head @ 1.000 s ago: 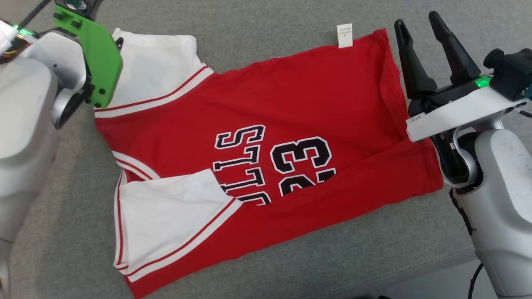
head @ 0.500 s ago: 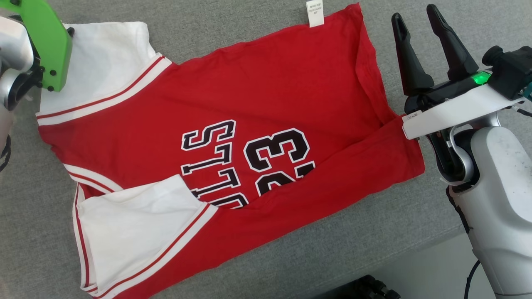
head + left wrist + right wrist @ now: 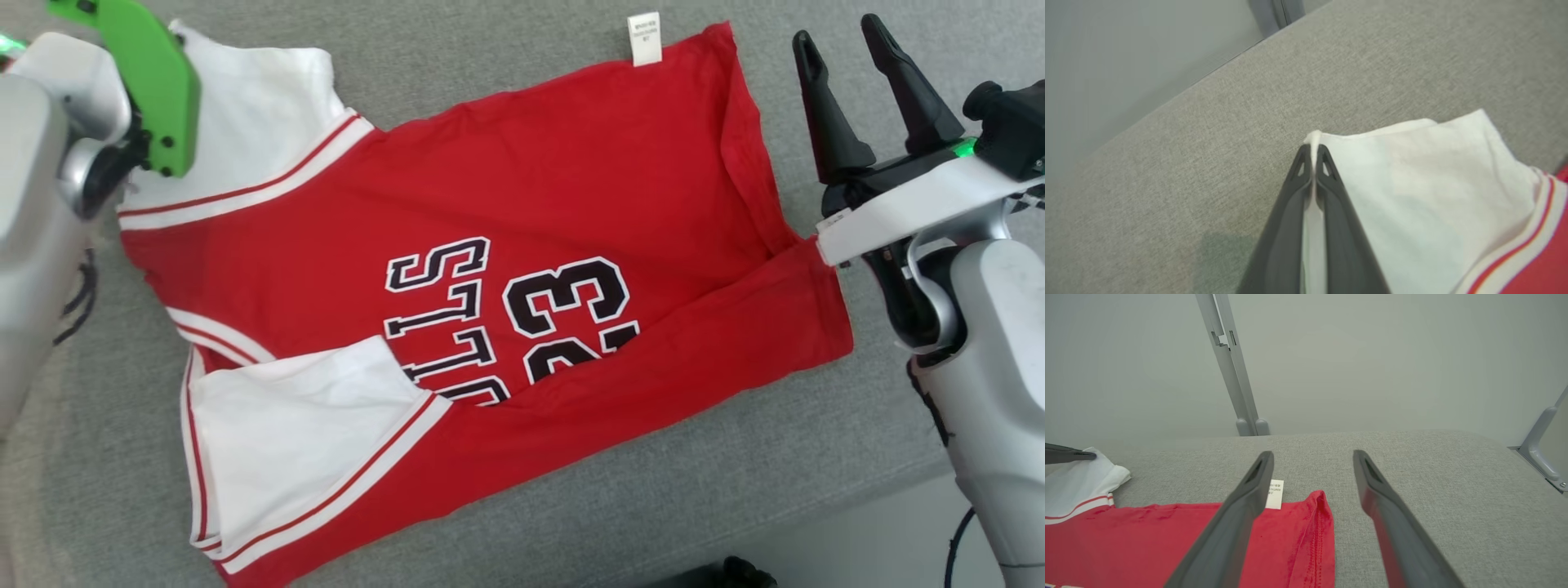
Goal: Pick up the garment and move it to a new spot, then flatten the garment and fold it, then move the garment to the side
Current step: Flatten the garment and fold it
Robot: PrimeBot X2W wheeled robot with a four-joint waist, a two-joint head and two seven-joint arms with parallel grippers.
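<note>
Where the left claw (image 3: 1312, 149) meets the cloth, its two fingers are pressed together with a thin edge of white fabric caught between the tips: a firm pinch on the corner of the sleeve (image 3: 1412, 183). In the head view that sleeve lies at ten o'clock of the jersey (image 3: 571, 188), partly behind the green mount (image 3: 155, 82) on the left wrist. The jersey lies spread on the grey pad (image 3: 735, 490), print up. Its near sleeve (image 3: 302, 441) at seven o'clock is already turned in over the lettering, and a long fold runs along the near edge towards four o'clock. The label (image 3: 645, 37) pokes out at one o'clock. The right claw (image 3: 845, 49) hovers just off the hem at three o'clock, fingers spread wide and holding nothing, above the pad rather than on it. I judge the folding step is in hand, with the near side done and the far side starting. Next, the pinched sleeve probably needs lifting a little and carrying in towards four o'clock, low enough not to drag the body askew. The right claw would likely have to drop onto the hem corner by the label, so both ends of the far edge come over together.
</note>
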